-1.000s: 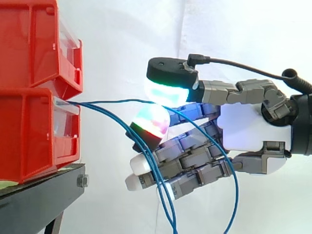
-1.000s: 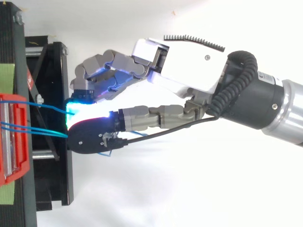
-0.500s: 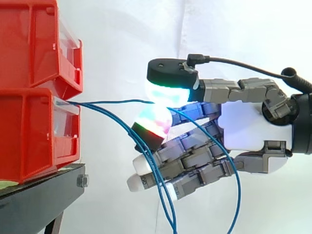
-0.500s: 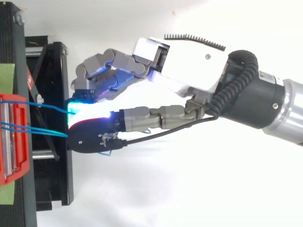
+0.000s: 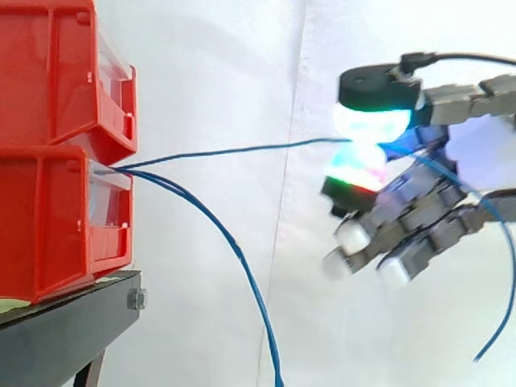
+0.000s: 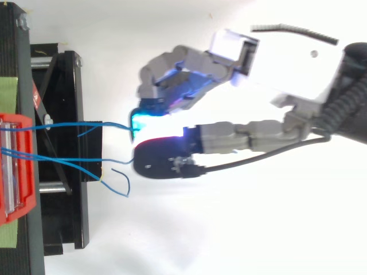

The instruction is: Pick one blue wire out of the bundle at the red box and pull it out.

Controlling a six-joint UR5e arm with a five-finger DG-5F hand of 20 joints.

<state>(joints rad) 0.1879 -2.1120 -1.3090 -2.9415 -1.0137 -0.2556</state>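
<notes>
Two red bins are stacked at the left, the lower bin point(image 5: 48, 218) on a black stand point(image 5: 68, 322). Several blue wires leave its front lip. One blue wire point(image 5: 242, 150) runs almost level and taut from the bin to my hand point(image 5: 419, 230), which pinches it between the glowing thumb pad point(image 5: 372, 122) and a fingertip point(image 5: 355, 173). The other fingers are curled below. In the top view the hand point(image 6: 287, 74) is well right of the red bin point(image 6: 14, 172), with the held wire point(image 6: 80, 124) stretched between them.
Other blue wires point(image 5: 234, 258) sag from the bin and hang down past the bottom edge. A loose wire end point(image 6: 117, 180) curls beside the stand point(image 6: 63, 217). A wire tail point(image 5: 500, 314) droops in front of the hand. A white curtain backs the scene.
The hand has pulled away to the right from the bins, taking one blue wire with it. That wire is now stretched straight. The hanging wires no longer cross the fingers.
</notes>
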